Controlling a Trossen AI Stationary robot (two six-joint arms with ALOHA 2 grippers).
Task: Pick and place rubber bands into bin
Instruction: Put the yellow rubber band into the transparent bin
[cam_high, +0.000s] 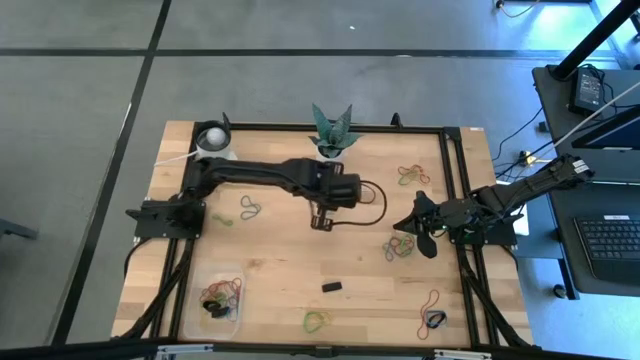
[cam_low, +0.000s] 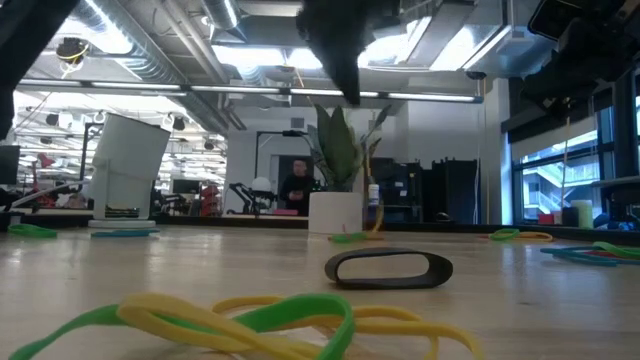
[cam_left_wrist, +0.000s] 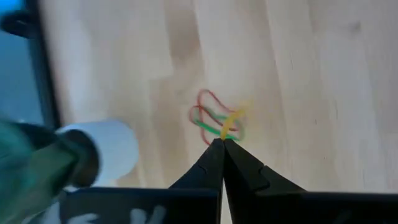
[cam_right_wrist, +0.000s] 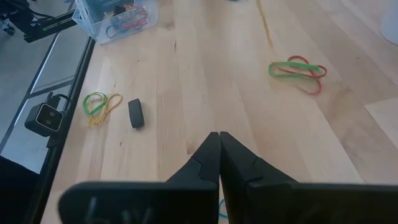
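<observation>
My left gripper hangs over the middle of the table, shut on a yellow rubber band. Under it a red and green rubber band cluster lies flat on the wood. The clear bin, with several bands inside, stands near the front left corner. More rubber bands lie at the left, far right, right and front. My right gripper waits shut over the table's right side and holds nothing. My left gripper pinches the yellow band between its two fingertips, at the band's upper end. The fingers slant steeply down from above. The band trails below the tips as a thin strand, off the wood except perhaps at its lower end.
A small black clip-like block lies front of centre. A white plant pot and a white cup stand along the far edge. A black frame rail runs along the table's right side. Bare wood lies between the left gripper and the bin.
</observation>
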